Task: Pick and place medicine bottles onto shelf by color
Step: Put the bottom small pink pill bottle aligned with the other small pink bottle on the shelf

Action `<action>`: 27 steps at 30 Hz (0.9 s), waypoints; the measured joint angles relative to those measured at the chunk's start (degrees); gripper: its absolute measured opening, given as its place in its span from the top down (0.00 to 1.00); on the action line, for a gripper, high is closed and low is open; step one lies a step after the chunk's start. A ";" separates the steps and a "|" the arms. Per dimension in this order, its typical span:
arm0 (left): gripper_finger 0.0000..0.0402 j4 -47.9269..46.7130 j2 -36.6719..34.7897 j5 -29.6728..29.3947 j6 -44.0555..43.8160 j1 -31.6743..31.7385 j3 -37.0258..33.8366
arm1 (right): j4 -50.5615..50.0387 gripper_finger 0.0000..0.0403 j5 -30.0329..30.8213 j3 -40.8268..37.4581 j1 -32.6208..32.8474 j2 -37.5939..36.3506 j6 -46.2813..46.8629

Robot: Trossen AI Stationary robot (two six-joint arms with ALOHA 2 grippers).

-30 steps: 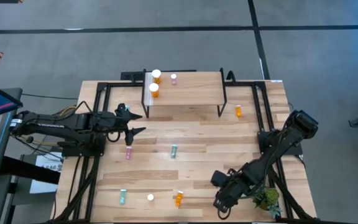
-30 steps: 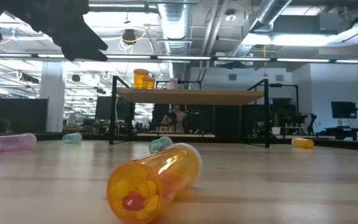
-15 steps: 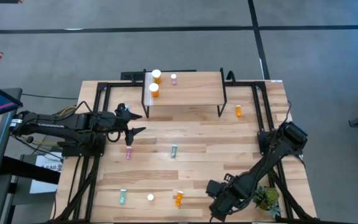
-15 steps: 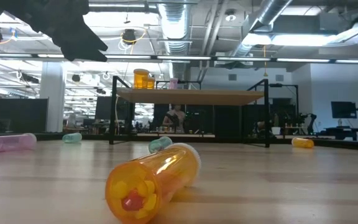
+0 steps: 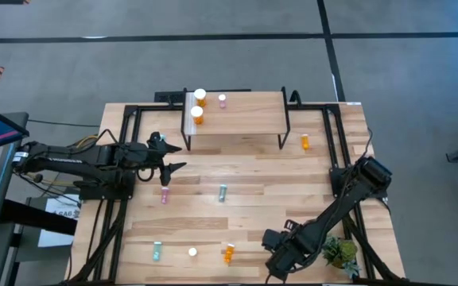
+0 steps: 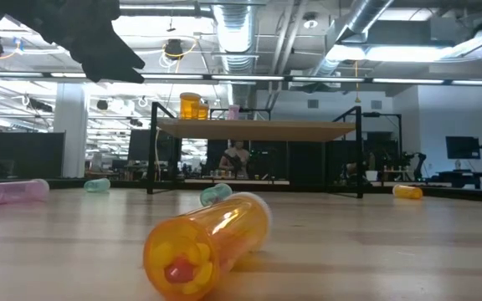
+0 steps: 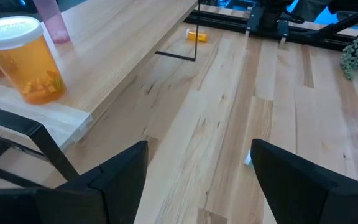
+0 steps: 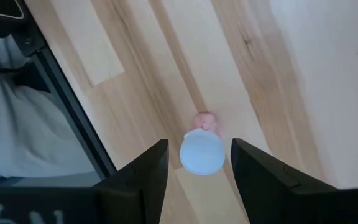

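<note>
A pink medicine bottle (image 8: 202, 153) with a white cap stands upright on the table near its near edge. My right gripper (image 8: 199, 145) points down over it, open, one finger on each side with a gap on both sides. In the high view that gripper (image 5: 275, 266) hides the bottle. My left gripper (image 5: 173, 168) waits open above the table's left side, near the shelf (image 5: 245, 119). On the shelf stand two wide orange bottles (image 5: 196, 114) and a pink one (image 5: 222, 100). An orange bottle (image 6: 207, 247) lies on its side near the front.
Loose bottles lie on the table: pink (image 5: 164, 195), teal (image 5: 223, 192), teal (image 5: 156, 252), orange (image 5: 304, 141), and a white-capped one (image 5: 192, 252). A small green plant (image 5: 340, 253) stands right beside my right arm. The table's black frame edge (image 8: 73, 106) runs close to the gripper.
My right gripper has moved toward the table's near edge and a little left, sinking and tipping to point more steeply down. Its finger gap is unchanged. The left arm has kept still.
</note>
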 joint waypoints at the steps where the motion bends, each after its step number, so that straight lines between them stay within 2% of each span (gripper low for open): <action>1: 0.33 0.02 0.01 0.00 0.00 0.00 0.00 | -0.43 0.51 0.05 0.00 0.00 -0.11 0.02; 8: 0.33 0.00 0.01 -0.02 0.07 0.01 0.00 | -3.06 0.51 0.37 0.00 0.07 -0.31 -0.27; 15: 0.33 -0.15 0.01 0.05 0.43 0.01 0.00 | -0.69 0.51 2.65 0.00 0.96 -0.05 -2.39; 27: 0.33 -1.34 -0.01 0.11 0.44 0.00 0.00 | -0.53 0.51 2.67 -0.10 1.11 1.48 -4.33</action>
